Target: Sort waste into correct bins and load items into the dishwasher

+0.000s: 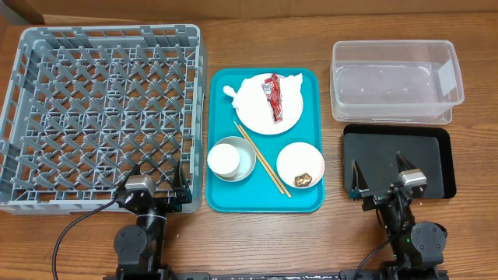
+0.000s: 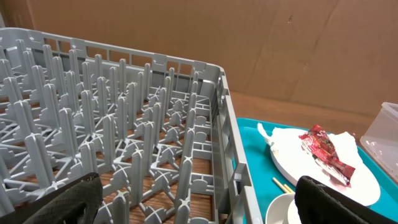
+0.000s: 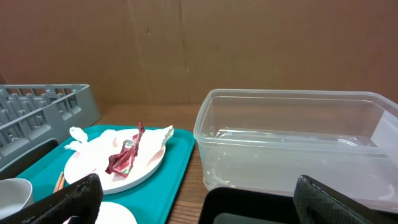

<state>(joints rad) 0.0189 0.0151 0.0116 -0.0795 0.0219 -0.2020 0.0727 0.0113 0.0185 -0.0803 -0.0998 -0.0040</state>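
Observation:
The grey dish rack [image 1: 101, 117] fills the left. On the teal tray [image 1: 264, 198] a white plate [image 1: 261, 113] holds a red sauce packet [image 1: 273, 97] and a crumpled napkin [image 1: 233, 93]. Two chopsticks [image 1: 263, 159] lie diagonally. A white cup [image 1: 224, 158] sits inside the grey bowl [image 1: 247, 165]. A small white bowl [image 1: 296, 159] holds a brown scrap [image 1: 304, 179]. The clear tub [image 1: 397, 82] and black tray [image 1: 398, 155] are on the right. My left gripper [image 1: 158, 175] is open over the rack's near right corner. My right gripper [image 1: 383, 175] is open over the black tray's near edge. I cannot make out any rice grains.
The left wrist view shows the rack's pegs [image 2: 124, 143] and the plate with the packet [image 2: 326, 155]. The right wrist view shows the clear tub [image 3: 292, 143], the black tray [image 3: 249, 205] and the plate [image 3: 146, 165]. A cardboard wall stands behind the table.

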